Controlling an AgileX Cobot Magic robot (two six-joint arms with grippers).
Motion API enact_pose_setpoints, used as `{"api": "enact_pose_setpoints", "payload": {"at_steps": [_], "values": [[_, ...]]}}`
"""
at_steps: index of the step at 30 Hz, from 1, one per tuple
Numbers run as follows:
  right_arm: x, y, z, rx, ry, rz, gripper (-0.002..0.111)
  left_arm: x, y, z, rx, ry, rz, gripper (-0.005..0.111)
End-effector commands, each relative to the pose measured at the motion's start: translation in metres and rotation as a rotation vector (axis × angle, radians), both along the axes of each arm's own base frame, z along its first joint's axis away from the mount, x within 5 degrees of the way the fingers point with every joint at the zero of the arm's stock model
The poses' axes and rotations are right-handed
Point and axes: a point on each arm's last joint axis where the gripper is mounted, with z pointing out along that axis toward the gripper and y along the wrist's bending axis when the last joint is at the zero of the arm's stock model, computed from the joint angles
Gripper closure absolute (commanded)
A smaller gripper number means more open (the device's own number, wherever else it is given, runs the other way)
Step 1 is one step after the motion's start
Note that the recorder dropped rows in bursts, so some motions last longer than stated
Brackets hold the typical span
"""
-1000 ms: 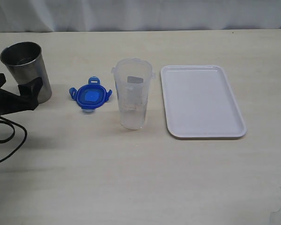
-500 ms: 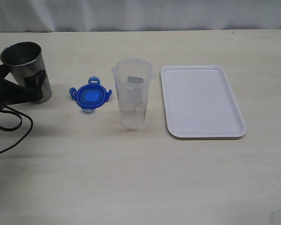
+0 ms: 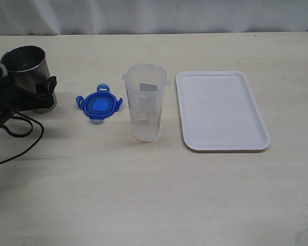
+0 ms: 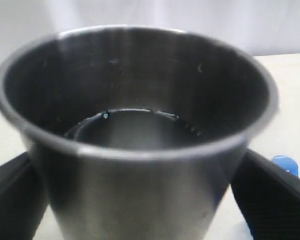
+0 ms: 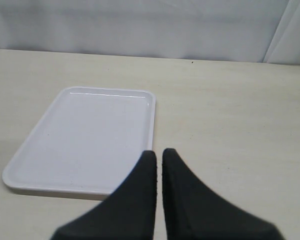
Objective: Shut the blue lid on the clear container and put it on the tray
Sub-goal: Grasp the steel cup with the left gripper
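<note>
Ext view: L gripper (image 3: 25, 89) was cut off at the left edge and covered cup's (image 3: 28, 72) lower half, base partly visible. Lid (image 3: 99, 104) label too small to read. L wrist cam: cup filled the frame, blurry, bottom cropped; lid just a blue sliver behind L finger (image 4: 270, 195). Finger-to-cup contact: couldn't tell. R wrist cam: R gripper (image 5: 158, 157) hid part of tray's (image 5: 90, 130) near rim; its base was cropped.

Far left: left gripper (image 3: 26, 87), black jaws spread either side of steel cup (image 3: 24, 64). The blue lid (image 3: 99, 104) lies flat on table (image 3: 154, 200), between cup and clear container (image 3: 145, 105). Container upright, uncapped, just beside white tray (image 3: 223, 110), not touching. Black cable (image 3: 41, 132) loops near gripper.
</note>
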Motion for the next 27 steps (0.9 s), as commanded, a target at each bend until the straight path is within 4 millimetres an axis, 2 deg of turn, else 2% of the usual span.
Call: {"api": "enact_pose_setpoints", "payload": {"at_steps": [1,17,22,27], "values": [[0.0,0.0,-0.001,0.004,0.001,-0.003,0.104,0.007,0.0,0.004,-0.001,-0.034,-0.002,0.021],[0.0,0.0,-0.001,0.004,0.001,-0.003,0.104,0.012,0.001,0.007,0.0,-0.056,0.005,0.021],[0.0,0.0,-0.001,0.004,0.001,-0.003,0.104,0.011,0.001,-0.008,0.007,-0.011,0.007,0.021],[0.0,0.0,-0.001,0.004,0.001,-0.003,0.104,0.016,0.001,-0.009,0.007,-0.02,0.004,0.021]]}}
